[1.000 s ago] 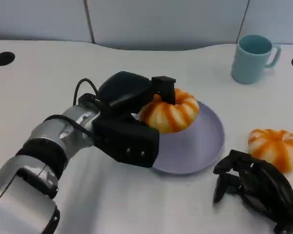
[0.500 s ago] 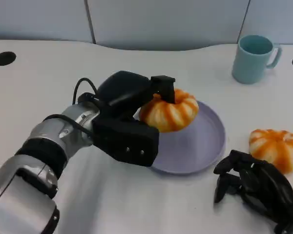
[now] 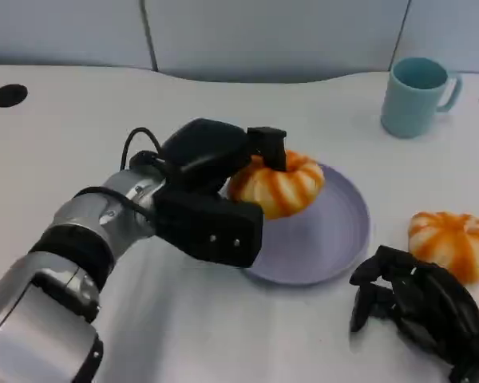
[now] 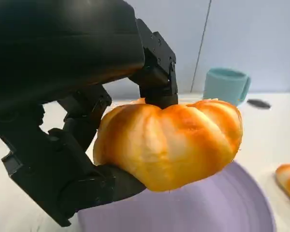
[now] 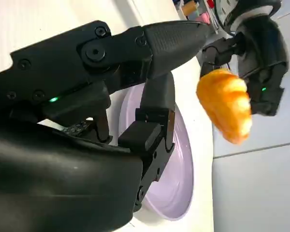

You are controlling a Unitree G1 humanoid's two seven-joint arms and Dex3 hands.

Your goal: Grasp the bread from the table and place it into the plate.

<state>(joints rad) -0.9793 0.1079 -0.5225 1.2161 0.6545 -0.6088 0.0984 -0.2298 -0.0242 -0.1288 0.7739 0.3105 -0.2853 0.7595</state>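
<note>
- The bread (image 3: 276, 183) was gripped by the left hand (image 3: 211, 191), fingers clamped on it from above and below, as the left wrist view showed (image 4: 169, 145).
- The bread was held over the plate (image 3: 319, 239), above its 10 o'clock part; in the left wrist view a gap was seen between its underside and the plate's purple surface (image 4: 222, 212), so it was judged not set down.
- Step in hand was judged to be the placing: grasp done, carry done, release not yet made.
- Next move was judged to call for a short lowering onto the plate, then the fingers to be spread so the bread is let go without being dragged off the rim.
- The right hand (image 3: 419, 307) was seen low at 5 o'clock on the table (image 3: 80, 128), fingers curled in, nothing held.
- A second bread (image 3: 453, 243) lay on the table just at 3 o'clock of the plate, near the right hand, not touched.
- A teal mug (image 3: 415, 96) stood at 1 o'clock, well apart from the plate.
</note>
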